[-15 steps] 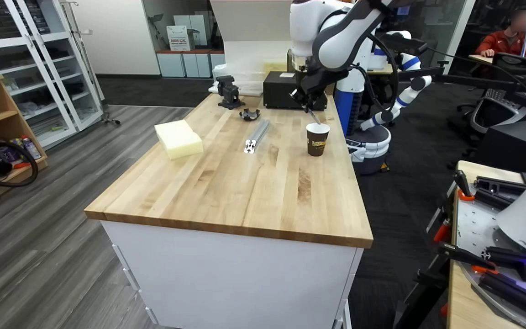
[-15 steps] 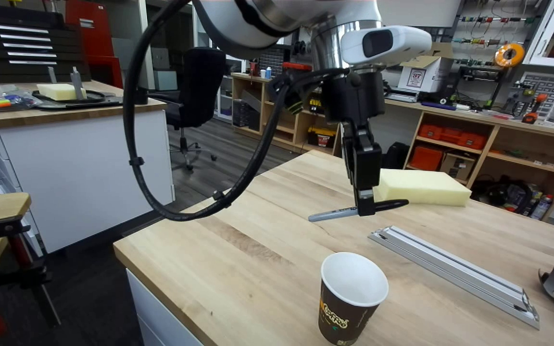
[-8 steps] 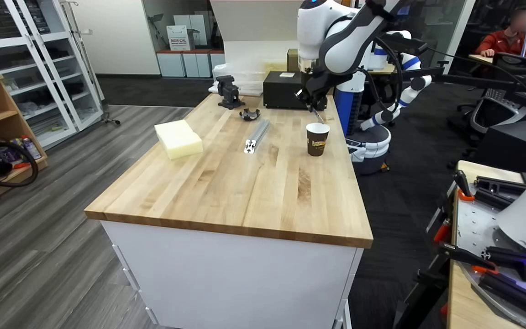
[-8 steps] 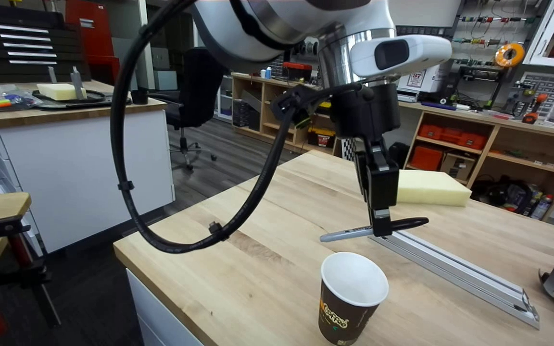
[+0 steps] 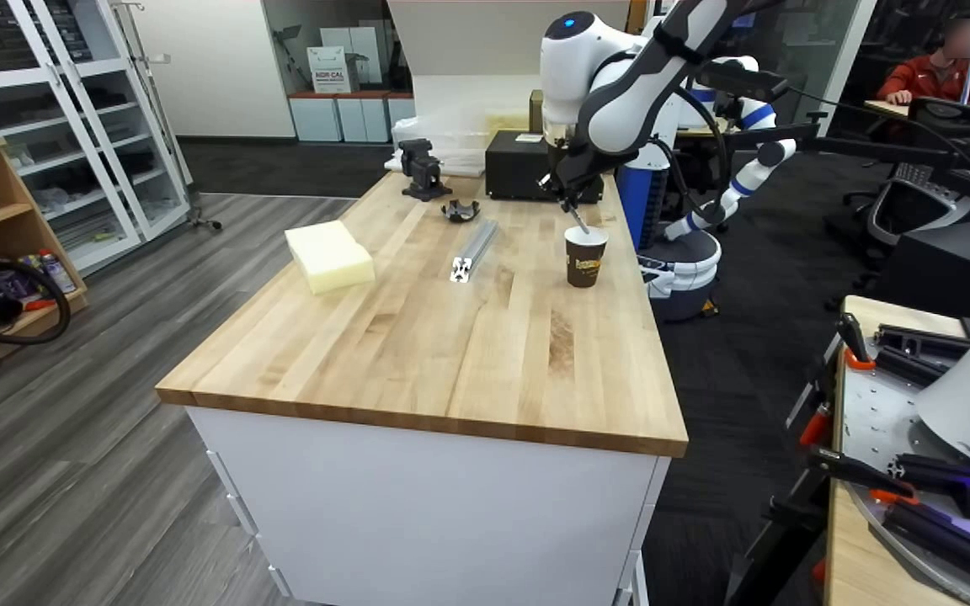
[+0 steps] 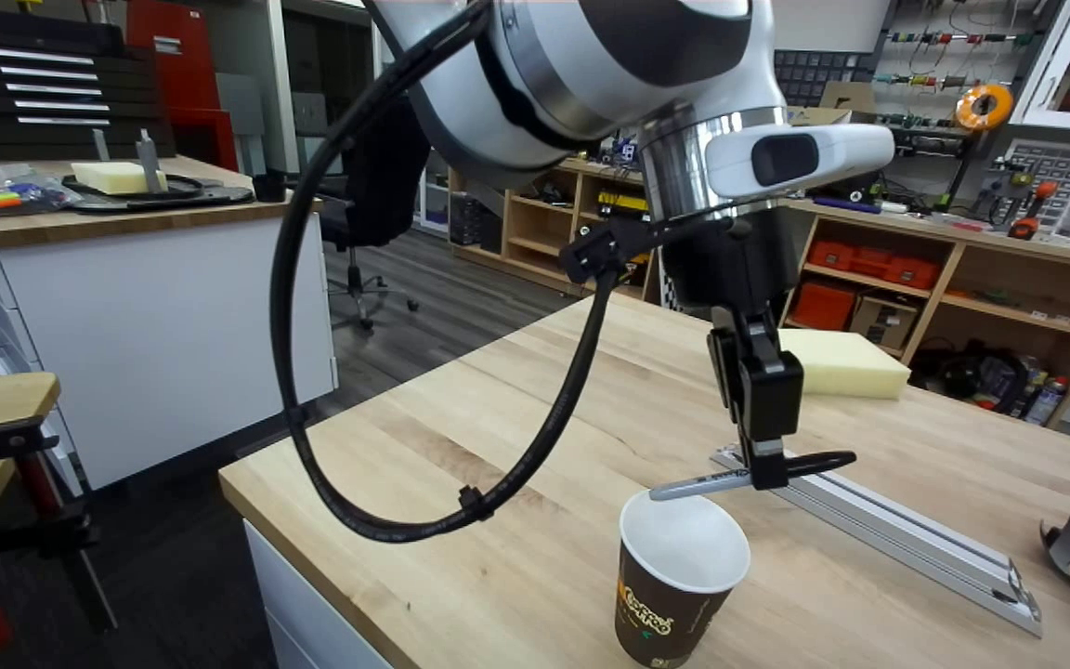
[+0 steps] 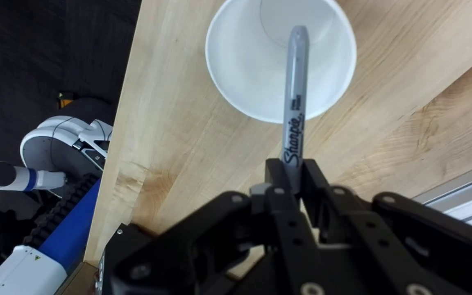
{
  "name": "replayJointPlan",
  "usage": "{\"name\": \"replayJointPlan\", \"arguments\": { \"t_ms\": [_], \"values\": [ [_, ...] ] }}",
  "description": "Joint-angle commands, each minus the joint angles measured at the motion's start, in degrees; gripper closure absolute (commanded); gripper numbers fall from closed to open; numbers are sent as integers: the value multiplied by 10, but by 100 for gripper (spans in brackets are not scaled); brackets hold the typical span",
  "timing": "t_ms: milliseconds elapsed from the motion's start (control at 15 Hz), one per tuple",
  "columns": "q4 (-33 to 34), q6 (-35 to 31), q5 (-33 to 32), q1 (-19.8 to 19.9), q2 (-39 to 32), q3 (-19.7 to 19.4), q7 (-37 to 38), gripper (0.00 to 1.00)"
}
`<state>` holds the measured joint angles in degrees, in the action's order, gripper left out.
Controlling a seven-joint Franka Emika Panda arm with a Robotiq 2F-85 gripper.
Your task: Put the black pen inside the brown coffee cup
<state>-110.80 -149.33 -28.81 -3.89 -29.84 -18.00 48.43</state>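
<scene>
The black pen is a marker with a grey barrel and black cap, seen in an exterior view (image 6: pixel 707 483) and the wrist view (image 7: pixel 296 90). My gripper (image 6: pixel 767 472) is shut on it near its middle, and the pen lies tilted, grey end lower. The brown coffee cup (image 6: pixel 660 609) stands upright on the table; it also shows in an exterior view (image 5: pixel 583 265). In the wrist view, the pen's grey end overlaps the cup's white opening (image 7: pixel 244 65). In both exterior views, that end is at the rim's height or just above; the exact gap cannot be told.
A silvery metal rail (image 6: pixel 879 534) lies on the table beside the cup. A pale yellow foam block (image 5: pixel 329 257), a dark curved bracket (image 5: pixel 460 210), a small vise (image 5: pixel 423 172) and a black box (image 5: pixel 519 168) also stand there. The table's edge (image 5: pixel 632 286) runs close by the cup.
My gripper has moved down toward the cup with the pen held in it. The pen's grey end has come from apart to overlapping the cup's rim in an exterior view. The cup has not moved.
</scene>
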Motion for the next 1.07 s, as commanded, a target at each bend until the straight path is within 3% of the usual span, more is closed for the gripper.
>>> {"name": "replayJointPlan", "arguments": {
  "t_ms": [0,400,1000],
  "values": [
    [23,-24,-9,-15,-29,-28,21,97],
    [13,-68,-14,-38,-42,-66,40,97],
    [-39,-130,-34,-115,-41,-147,112,97]
  ]
}}
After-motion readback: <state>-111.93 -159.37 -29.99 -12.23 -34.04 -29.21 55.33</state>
